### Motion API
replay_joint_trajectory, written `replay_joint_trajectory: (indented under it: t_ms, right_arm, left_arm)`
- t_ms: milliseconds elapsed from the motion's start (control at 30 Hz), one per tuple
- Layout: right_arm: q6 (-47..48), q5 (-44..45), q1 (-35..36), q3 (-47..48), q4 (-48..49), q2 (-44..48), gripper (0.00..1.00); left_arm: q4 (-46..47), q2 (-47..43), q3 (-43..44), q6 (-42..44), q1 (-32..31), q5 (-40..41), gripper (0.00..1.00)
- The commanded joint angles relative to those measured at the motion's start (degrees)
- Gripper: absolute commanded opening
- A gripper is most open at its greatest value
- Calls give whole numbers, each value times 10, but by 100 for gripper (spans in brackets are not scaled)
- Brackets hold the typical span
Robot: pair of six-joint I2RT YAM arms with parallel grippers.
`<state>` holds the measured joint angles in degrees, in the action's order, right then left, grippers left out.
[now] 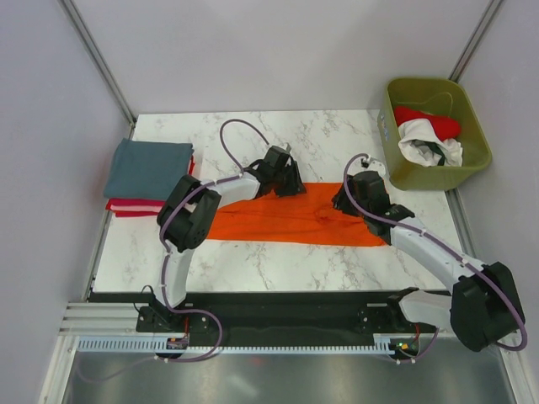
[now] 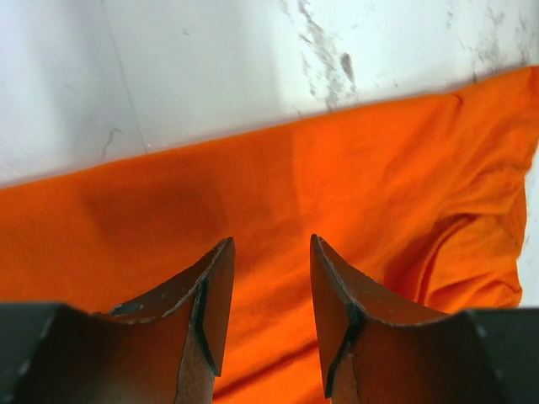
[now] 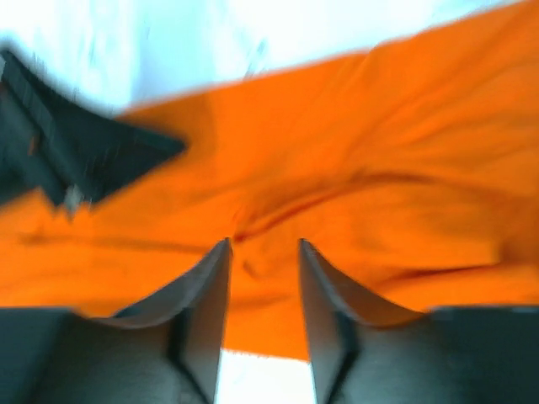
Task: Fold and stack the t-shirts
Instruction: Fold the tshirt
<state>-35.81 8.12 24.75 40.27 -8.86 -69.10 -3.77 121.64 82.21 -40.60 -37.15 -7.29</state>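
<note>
The bright orange t-shirt (image 1: 290, 220) lies folded into a long band across the middle of the marble table (image 1: 253, 257). My left gripper (image 1: 286, 179) is open just above the band's far edge; the left wrist view shows the orange cloth (image 2: 278, 202) under and between its fingers, nothing held. My right gripper (image 1: 347, 200) is open over the band's right part, with orange cloth (image 3: 354, 194) beneath it. A folded grey-blue t-shirt (image 1: 147, 168) lies on folded red ones (image 1: 135, 206) at the table's left edge. A red t-shirt (image 1: 429, 122) and a white one (image 1: 429, 145) lie in the bin.
The olive-green plastic bin (image 1: 476, 156) stands at the table's far right corner. Grey walls close in the table at the back and sides. The left gripper's dark body (image 3: 76, 160) shows at the left of the right wrist view.
</note>
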Motion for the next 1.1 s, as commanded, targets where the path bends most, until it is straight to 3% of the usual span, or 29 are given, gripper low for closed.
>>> replay_joint_trajectory:
  t_ms: [0,67,167,200,267,433,733,900,1067]
  right_arm:
    - [7,94,-37,44,-29,-6,42]
    - [4,89,-69,50,-23,-28,38]
    - [7,73,-102,58,-9,-66,22]
    - [7,75,-109,60,-6,-85,10]
    - [7,73,-115,65,5,-104,1]
    - [10,51,-124,84,19,-173,0]
    - [-1,30,-124,70,45,-208,0]
    - [-22,5,-124,21,33,-173,0]
    - [-15,-37,-124,-38,-25,-61,0]
  left_arm:
    - [14,-66,-10,49,-16,16,48]
    - [22,-84,-14,65,-30,10,50]
    - [25,-88,-8,76,-46,-11,51]
    - [24,-84,-1,76,-50,-19,51]
    - [24,-76,4,76,-55,-29,51]
    - [24,-28,53,73,-64,-47,51]
    - [8,119,191,17,-67,-96,49]
    - [-11,150,221,7,-70,-88,49]
    - [-30,156,226,8,-70,-63,49]
